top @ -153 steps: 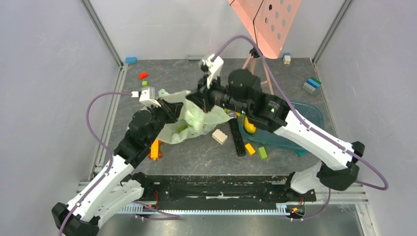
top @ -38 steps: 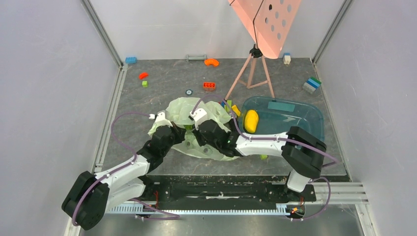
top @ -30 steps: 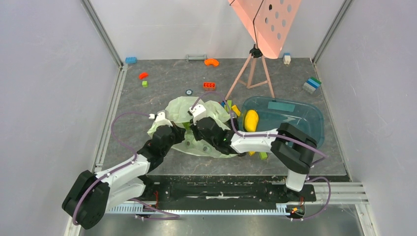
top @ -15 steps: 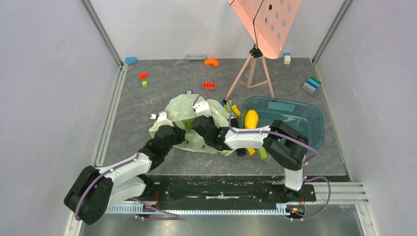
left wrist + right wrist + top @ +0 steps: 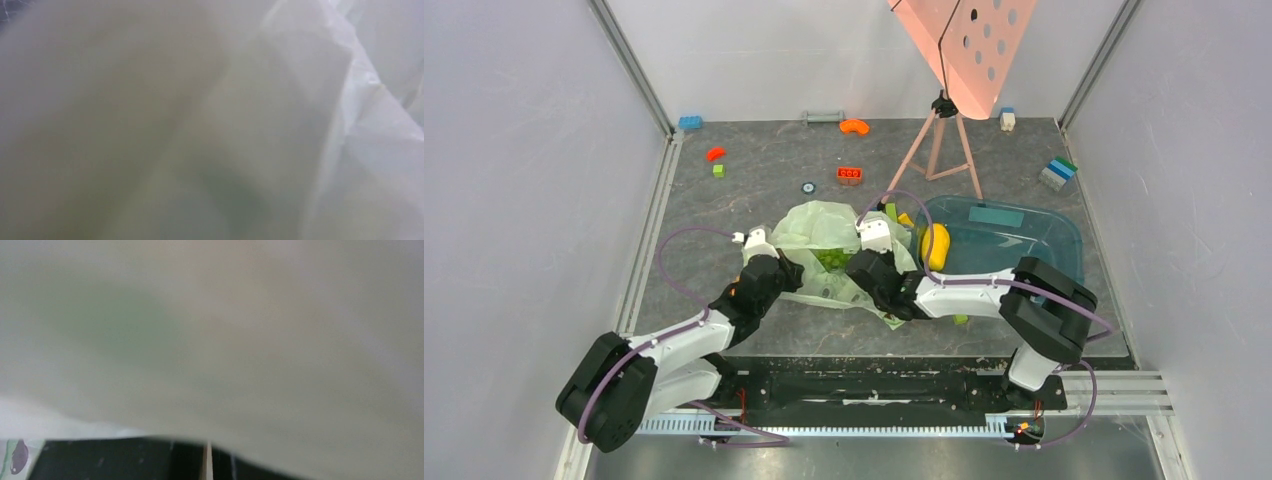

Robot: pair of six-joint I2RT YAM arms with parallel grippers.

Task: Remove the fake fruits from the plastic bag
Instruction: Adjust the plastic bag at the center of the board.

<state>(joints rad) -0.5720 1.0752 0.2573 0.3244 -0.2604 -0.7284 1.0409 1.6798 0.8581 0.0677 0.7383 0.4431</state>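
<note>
The pale-green plastic bag (image 5: 816, 222) lies bunched at the table's middle, stretched between my two grippers. A bumpy green fake fruit (image 5: 832, 260) shows in its open mouth. A smooth yellow fake fruit (image 5: 936, 246) lies outside the bag, at the teal tray's left end. My left gripper (image 5: 786, 272) is at the bag's left edge and my right gripper (image 5: 864, 270) at its right side. Both are shut and appear to pinch the film. Bag film (image 5: 300, 100) fills the left wrist view and hides those fingers. In the right wrist view the dark fingers (image 5: 150, 460) stand pressed together under the film (image 5: 210, 330).
A teal tray (image 5: 1034, 232) stands right of the bag. A pink tripod (image 5: 936, 150) stands behind it. Loose bricks lie about: red (image 5: 849, 174), orange (image 5: 855, 126), blue (image 5: 690, 122), a stack (image 5: 1057, 173) at the far right, green (image 5: 960, 319) under my right forearm.
Both grippers have come down with the bag, which has bunched up narrower. The green fruit now shows more plainly in the bag's open mouth.
</note>
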